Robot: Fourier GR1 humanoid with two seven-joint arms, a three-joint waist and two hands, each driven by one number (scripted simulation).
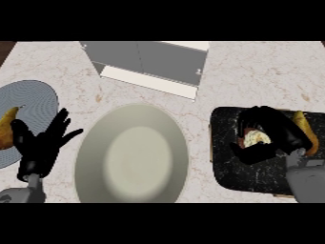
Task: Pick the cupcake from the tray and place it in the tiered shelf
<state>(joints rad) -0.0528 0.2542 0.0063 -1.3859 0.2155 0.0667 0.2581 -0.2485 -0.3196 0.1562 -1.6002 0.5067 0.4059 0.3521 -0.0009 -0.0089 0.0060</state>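
Your right robot hand (269, 136) is curled round the cupcake (256, 138), low over the black tray (228, 167), apparently for the lift. The tiered shelf (147, 62) waits beyond the plate (132, 155). Your left robot hand (44, 140) rests open over the counter (263, 71).

- Worktop (263, 71): pale beige, marbled.
- Tray (225, 167): black, white-flecked.
- Cupcake (256, 138): cream top, brown base.
- Tiered shelf (147, 59): grey, white-edged.
- Plate (132, 159): greyish cream.
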